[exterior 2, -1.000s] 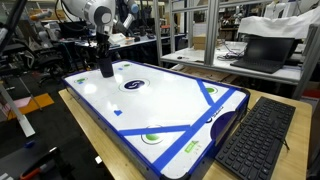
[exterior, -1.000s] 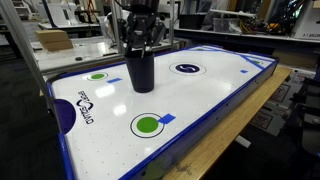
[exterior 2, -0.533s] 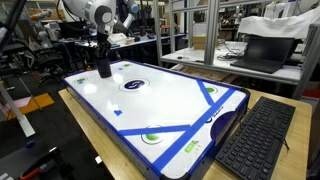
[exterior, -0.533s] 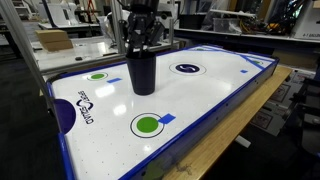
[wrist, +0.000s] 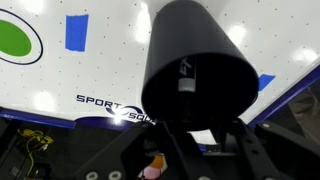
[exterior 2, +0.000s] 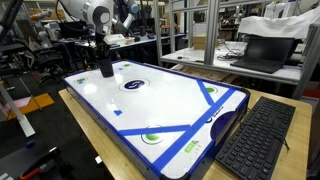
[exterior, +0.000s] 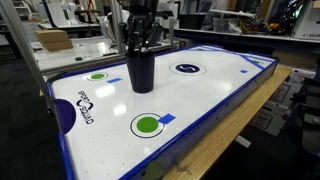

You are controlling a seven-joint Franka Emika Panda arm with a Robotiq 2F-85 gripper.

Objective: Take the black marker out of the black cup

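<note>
The black cup [exterior: 141,72] stands upright on the white air-hockey table [exterior: 205,100], near the far end in an exterior view [exterior 2: 104,68]. My gripper [exterior: 140,48] hangs straight above it, fingers reaching down into its mouth. In the wrist view I look into the cup [wrist: 190,45]. The black marker [wrist: 185,84] shows inside as a slim stick with a pale end. My gripper [wrist: 192,118] merges with the dark interior. I cannot tell whether its jaws are closed on the marker.
The table has blue rails [exterior: 215,118], green circles [exterior: 119,125] and a dark oval logo [exterior: 187,68]. A wooden bench edge [exterior: 240,140] runs along one side. A keyboard [exterior 2: 255,135] lies beside the table and a laptop [exterior 2: 258,50] beyond it.
Almost nothing differs; the arm and cup stay where they were, with the gripper perhaps a touch higher over the cup.
</note>
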